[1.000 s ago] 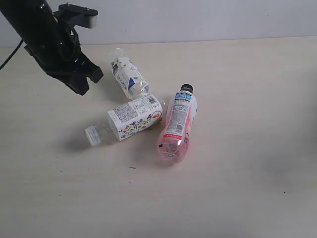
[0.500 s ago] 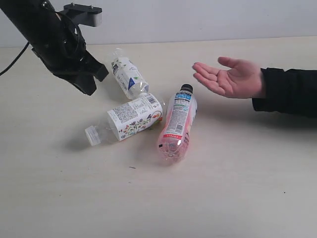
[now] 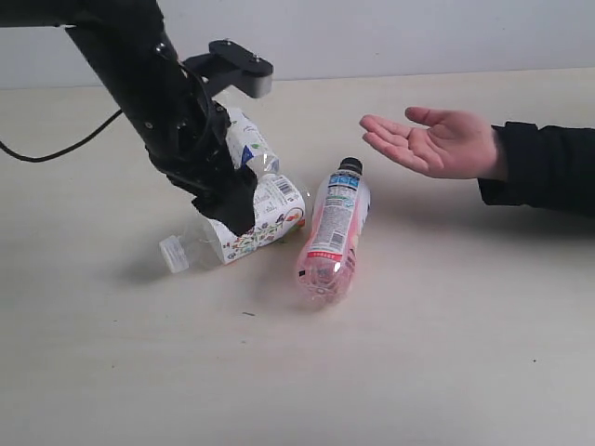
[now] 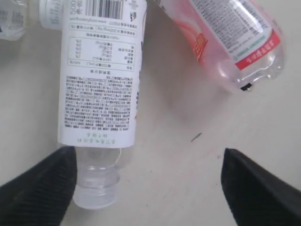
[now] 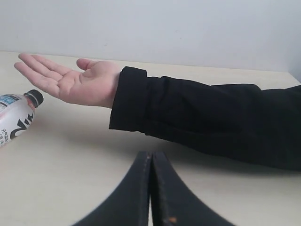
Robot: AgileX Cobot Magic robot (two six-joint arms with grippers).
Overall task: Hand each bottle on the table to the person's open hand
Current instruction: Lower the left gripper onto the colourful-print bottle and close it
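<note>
Pale beige tabletop (image 3: 446, 372) runs wide across the room, bare along its near side. From where I stand the biggest thing over it is the black left arm (image 3: 153, 84), slanting down from the far left corner with a cable trailing off it. Opposite, a black sleeve (image 3: 544, 167) reaches in from the right, and out of it comes the person's hand (image 3: 437, 144), palm up and fingers spread, hovering above the tabletop and well apart from the arm.

Three bottles lie on their sides around the middle. The pink bottle (image 3: 333, 232) is the longest, its black cap (image 3: 350, 166) pointing at the far edge, below and to the left of the open hand. Just to its left is the flowered bottle (image 3: 270, 218), its base close to the pink one; whether they touch, I cannot tell. Behind that, the blue-triangle bottle (image 3: 249, 141) is half hidden by the arm.

The left pincer (image 4: 148, 157) hangs low over the flowered bottle with its jaws spread wide, gripping nothing. The bottle's neck and white cap (image 4: 95, 190) sit between the fingers, close against one of them. The right pincer (image 5: 151, 157) is closed tight, finger against finger, and empty, with the sleeve across its view.
</note>
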